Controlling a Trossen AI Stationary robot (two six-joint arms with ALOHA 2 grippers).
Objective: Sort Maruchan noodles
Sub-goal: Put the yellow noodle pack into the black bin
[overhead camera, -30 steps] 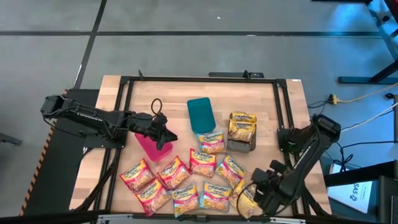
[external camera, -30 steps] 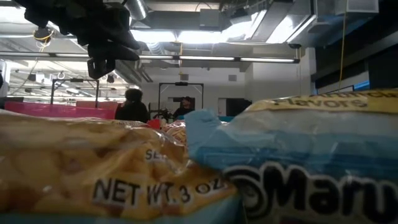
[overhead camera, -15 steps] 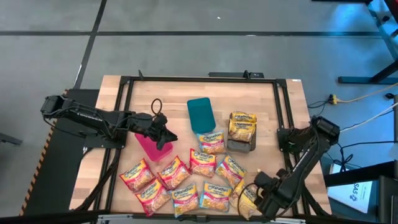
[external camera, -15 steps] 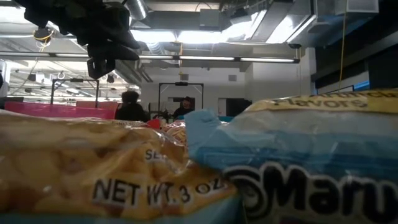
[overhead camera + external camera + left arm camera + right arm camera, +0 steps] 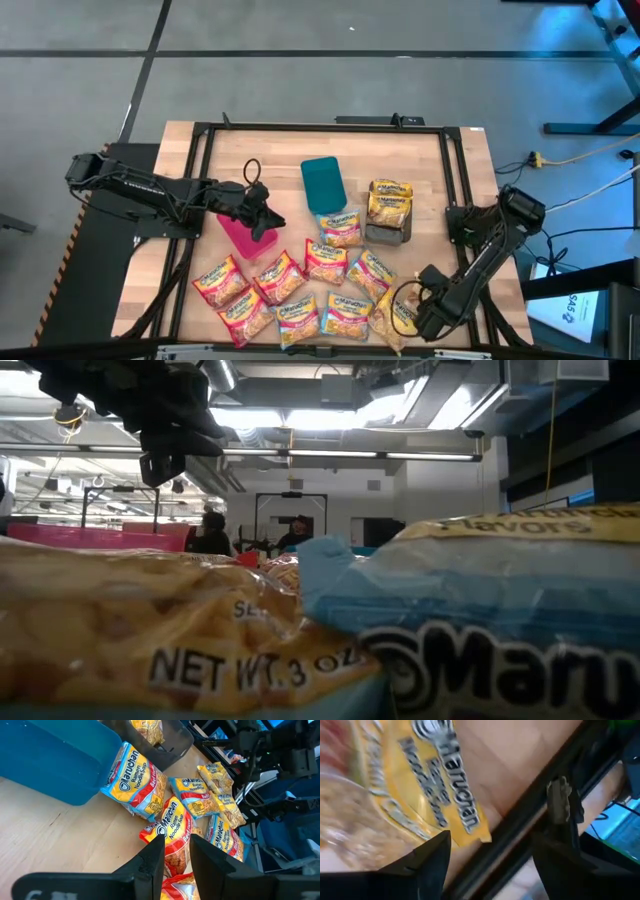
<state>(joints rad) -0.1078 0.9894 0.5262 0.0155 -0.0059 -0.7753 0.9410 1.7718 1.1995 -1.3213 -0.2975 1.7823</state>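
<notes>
- Left gripper (image 5: 268, 226): reaches in from the left side of the wooden tabletop (image 5: 280, 160) and hangs over the pink bin (image 5: 245, 233). In the left wrist view its jaws stand close together with a narrow gap between them and nothing in it.
- Pink bin: sits on the left part of the tabletop, partly covered by the left gripper in the high view.
- Teal bin (image 5: 324, 184): lies near the middle of the tabletop, right of the pink bin; one red-and-yellow packet (image 5: 132, 781) touches its near edge.
- Maruchan noodles (image 5: 300, 292): most packets lie spread in a loose cluster along the front part of the tabletop, between the pink bin and the right gripper, several overlapping or touching. In the low view two packets (image 5: 170, 630) fill the foreground.
- Grey bin (image 5: 389, 222): stands right of the teal bin and holds yellow packets (image 5: 389, 198).
- Right gripper (image 5: 410, 312): low at the front right corner of the tabletop, at a yellow packet (image 5: 398, 318) that lies at the right end of the cluster. In the right wrist view its jaws are spread wide apart, released, with that yellow packet (image 5: 430, 805) ahead of them beside the dark frame rail (image 5: 530, 835).
</notes>
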